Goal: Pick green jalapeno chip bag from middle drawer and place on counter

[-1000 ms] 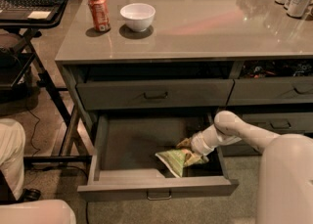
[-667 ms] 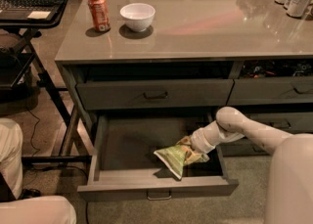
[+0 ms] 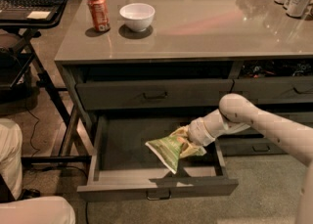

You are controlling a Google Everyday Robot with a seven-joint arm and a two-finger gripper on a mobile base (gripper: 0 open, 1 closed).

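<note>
Looking into the open middle drawer (image 3: 156, 187), the green jalapeno chip bag (image 3: 167, 150) sits over the right half of the drawer's inside. It's tilted on a diagonal. Its long axis runs from the crumpled end up at the right down to the free end at the lower left, and one sharp corner pokes down toward the drawer front. The printed green face is turned up and to the left.

Compared with a second ago, the bag has slid a bit left and come up. The arm's (image 3: 264, 120) elbow is riding higher too, closer to the shut drawer above (image 3: 151, 95). Before, the bag lay flatter and further right on the drawer floor. Now it looks lifted clear of it, though I can't be totally sure its low corner isn't still brushing the bottom.

The gripper (image 3: 190, 142) is down inside the drawer at the bag's upper-right end, fingers pinched together on the foil and mostly buried in it, so nothing else is in its grasp.

Up on the counter (image 3: 195, 32), a red soda can (image 3: 99, 11) and a white bowl (image 3: 137, 16) stand near each other at the left, same spots as before.
</note>
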